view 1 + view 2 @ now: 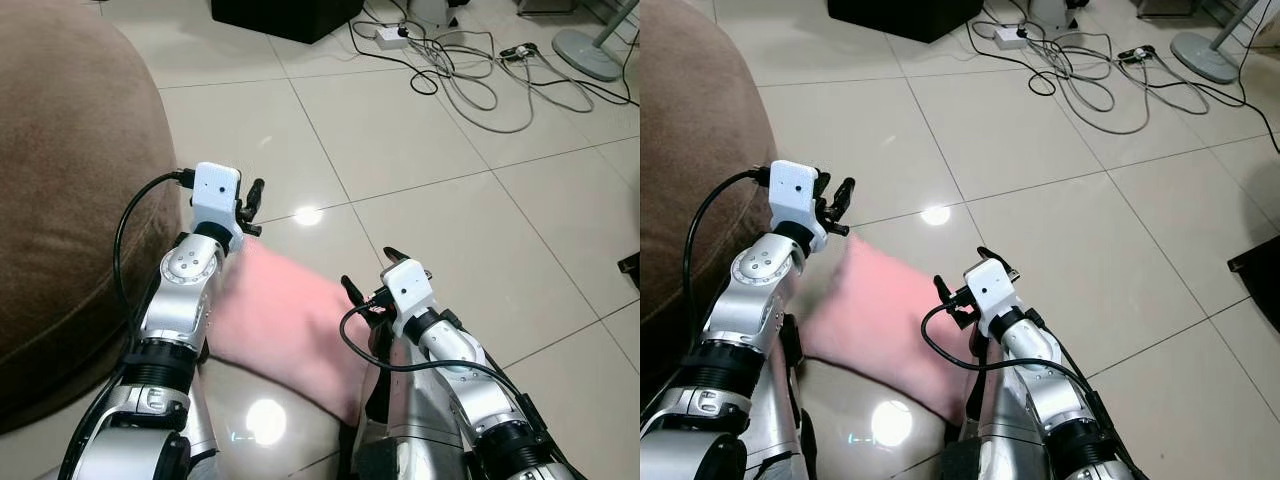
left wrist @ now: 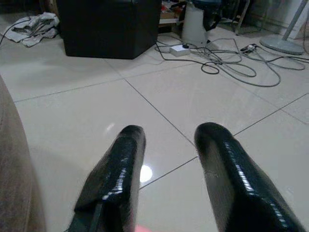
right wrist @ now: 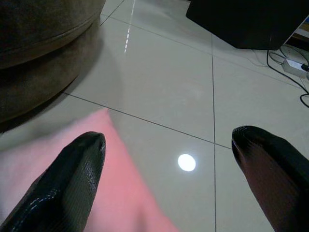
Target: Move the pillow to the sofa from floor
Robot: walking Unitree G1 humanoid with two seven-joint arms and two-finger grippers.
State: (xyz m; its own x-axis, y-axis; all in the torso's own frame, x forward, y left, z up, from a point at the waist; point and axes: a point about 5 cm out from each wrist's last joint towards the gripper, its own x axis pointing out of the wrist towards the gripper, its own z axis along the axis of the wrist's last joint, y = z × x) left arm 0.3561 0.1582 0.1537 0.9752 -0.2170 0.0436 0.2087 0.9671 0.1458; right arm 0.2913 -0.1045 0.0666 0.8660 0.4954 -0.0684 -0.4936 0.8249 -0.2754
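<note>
The right gripper [image 1: 368, 272] hangs over the pink pillow [image 1: 285, 325] with its two black fingers spread wide — in the right wrist view one fingertip [image 3: 79, 159] sits above the pillow's pink cloth and the other [image 3: 263, 150] above bare tile, with nothing between them. The left gripper [image 1: 253, 205] is held at the pillow's far corner, on the side nearest the sofa [image 1: 70, 180]; its fingers [image 2: 123, 159] are parted too, a clear strip of floor showing between them in the left wrist view, and they grasp nothing.

The pillow lies flat on the glossy tiled floor [image 1: 430, 190], just beside the brown sofa and partly covered by both silver arms. One corner of it points away from the robot, toward a bright spot of reflected light [image 1: 308, 215] on the tile just past that corner. From the pillow, the sofa's rounded brown bulk rises on the robot's left, close by (whether cloth and sofa actually touch cannot be told, as the left arm hides that edge).

Well beyond the pillow, at the far side of the floor, stands a black box-like piece of furniture [image 1: 285, 15]. Next to it — further to the robot's right — a white power strip [image 1: 390, 33] lies in a loose tangle of cables [image 1: 470, 75], and past those sits the round base of a fan [image 1: 588, 52].
</note>
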